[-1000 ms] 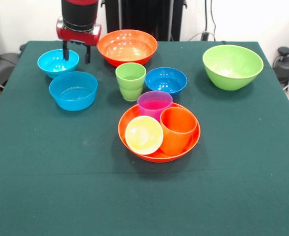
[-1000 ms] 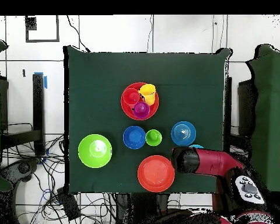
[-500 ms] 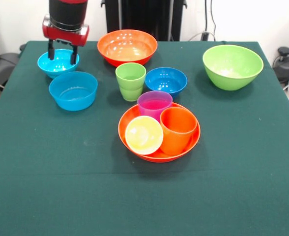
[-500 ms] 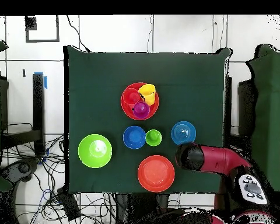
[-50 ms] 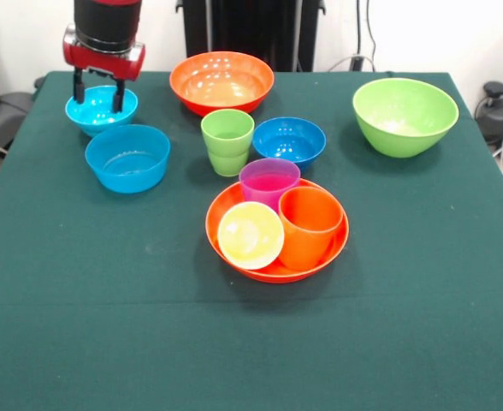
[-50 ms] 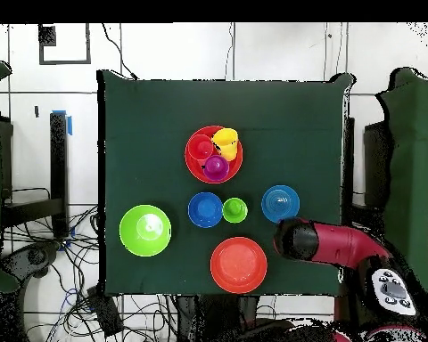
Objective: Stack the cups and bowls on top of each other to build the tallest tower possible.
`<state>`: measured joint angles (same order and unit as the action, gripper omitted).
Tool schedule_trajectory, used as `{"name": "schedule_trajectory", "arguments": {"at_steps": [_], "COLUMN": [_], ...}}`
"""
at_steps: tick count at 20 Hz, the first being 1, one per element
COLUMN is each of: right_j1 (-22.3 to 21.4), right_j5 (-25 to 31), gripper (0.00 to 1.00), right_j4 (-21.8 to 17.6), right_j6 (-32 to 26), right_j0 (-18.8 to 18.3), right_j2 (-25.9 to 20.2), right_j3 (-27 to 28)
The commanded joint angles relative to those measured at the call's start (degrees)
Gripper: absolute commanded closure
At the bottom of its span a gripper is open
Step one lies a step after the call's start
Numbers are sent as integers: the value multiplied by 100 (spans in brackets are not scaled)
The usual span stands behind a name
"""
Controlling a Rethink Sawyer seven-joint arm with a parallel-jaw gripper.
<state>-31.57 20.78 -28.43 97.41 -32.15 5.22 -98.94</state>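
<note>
In the upper left of the front view the gripper (image 5: 97, 90) is hanging with its fingers spread wide, holding nothing, directly over the far light blue bowl (image 5: 100, 110); one finger is sitting by the bowl's left rim, the other over its hollow, so the bowl is lying just beneath it; the second light blue bowl (image 5: 127, 157) is resting just below in frame; the other cups and bowls are waiting further right on the worktop (image 5: 106, 325).

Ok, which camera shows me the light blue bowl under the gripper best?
The front view: the light blue bowl shows clearly beneath the open gripper. In the overhead view the arm covers that bowl completely.
</note>
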Motion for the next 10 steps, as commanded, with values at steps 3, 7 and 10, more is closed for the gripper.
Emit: {"name": "schedule_trajectory", "arguments": {"at_steps": [3, 7, 10], "right_j1": [88, 38, 37], "right_j5": [54, 79, -163], "gripper": [0, 0, 0], "right_j4": [400, 444, 388], "right_j6": [414, 399, 445], "right_j0": [-155, -140, -88], "right_j2": [-863, -866, -829], "right_j3": [-106, -164, -210]}}
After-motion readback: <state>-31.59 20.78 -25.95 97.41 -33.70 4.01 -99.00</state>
